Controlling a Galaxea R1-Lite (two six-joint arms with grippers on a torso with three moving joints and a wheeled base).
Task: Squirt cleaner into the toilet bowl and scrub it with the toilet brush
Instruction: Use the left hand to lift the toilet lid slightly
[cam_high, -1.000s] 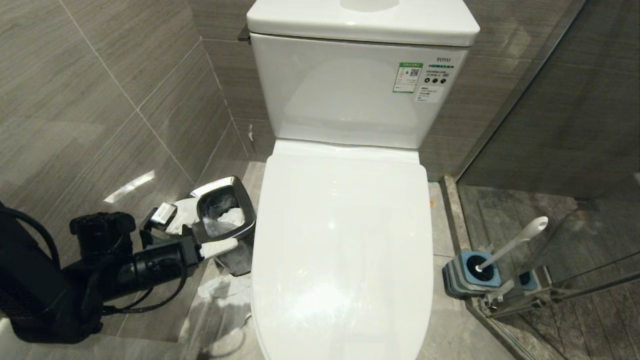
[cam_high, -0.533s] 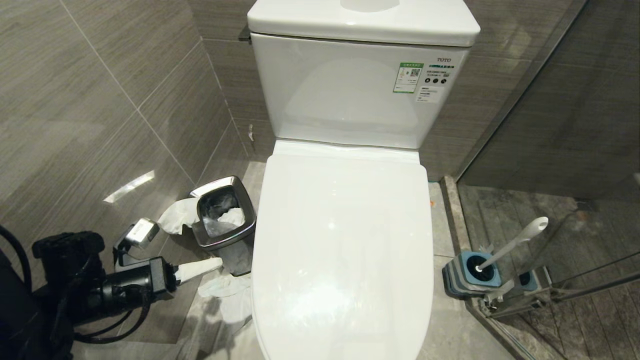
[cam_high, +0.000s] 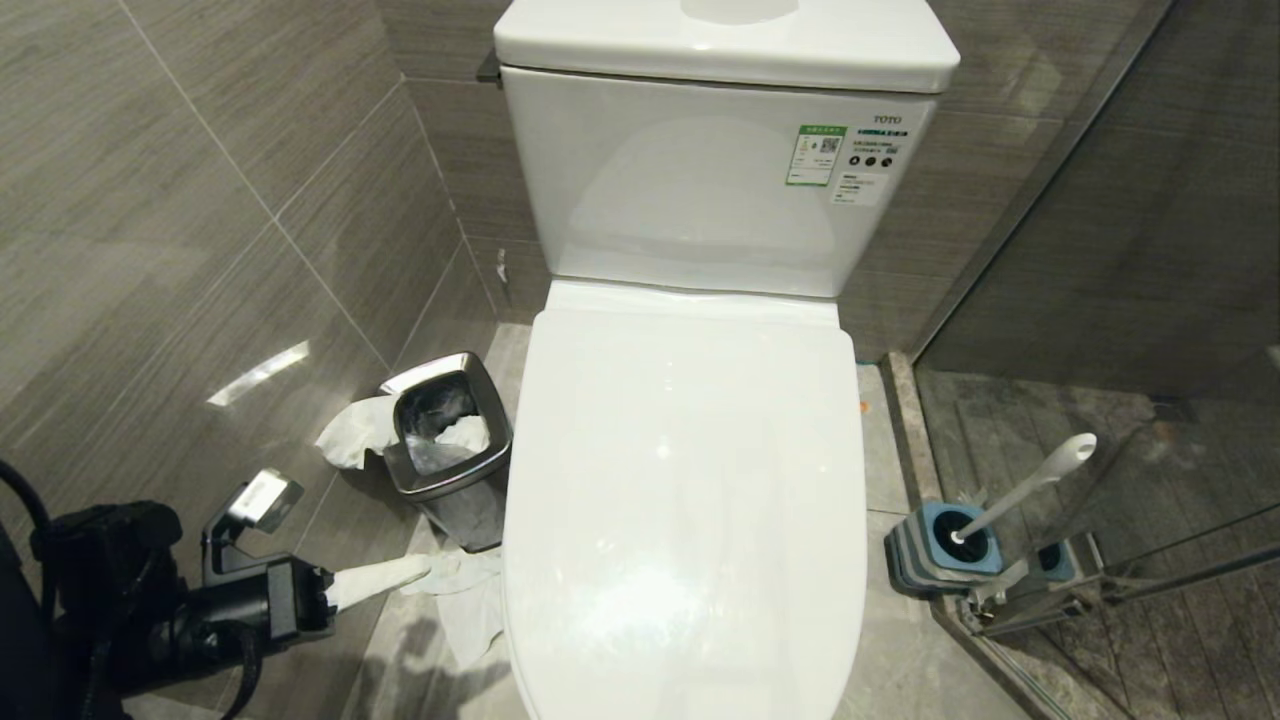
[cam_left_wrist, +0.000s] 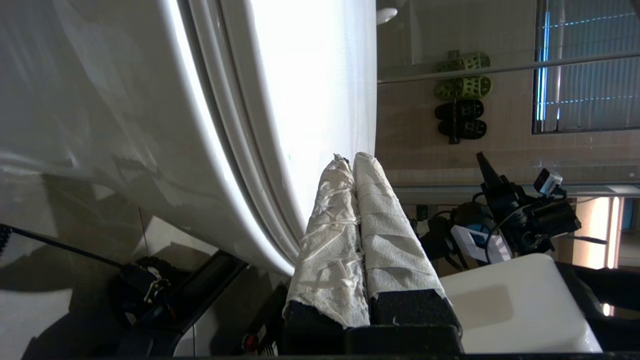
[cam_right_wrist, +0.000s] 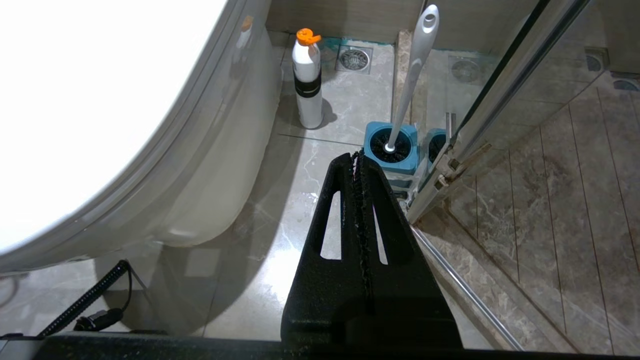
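Observation:
The toilet's white lid (cam_high: 685, 500) is down, so the inside of the toilet bowl is hidden; only its outer side (cam_right_wrist: 215, 165) shows. The toilet brush (cam_high: 1030, 487) stands with its white handle leaning in a blue-grey holder (cam_high: 940, 548) on the floor right of the toilet, its black head (cam_right_wrist: 395, 150) down in the holder. No cleaner liquid shows. My left gripper (cam_high: 422, 568), its fingers wrapped in white paper, is shut on nothing low beside the toilet's left flank (cam_left_wrist: 100, 125). My right gripper (cam_right_wrist: 356, 156) is shut and empty above the floor, short of the holder.
A steel bin (cam_high: 445, 440) with paper in it stands left of the toilet, with loose tissues (cam_high: 470, 600) on the floor around it. A white bottle with an orange cap (cam_right_wrist: 307, 80) stands by the toilet's right side. A glass shower door (cam_high: 1100, 560) is just right of the holder.
My left arm has drawn back toward the near left, and its shut gripper has come away from the bin's front down to the tissues on the floor. Nothing else has moved.

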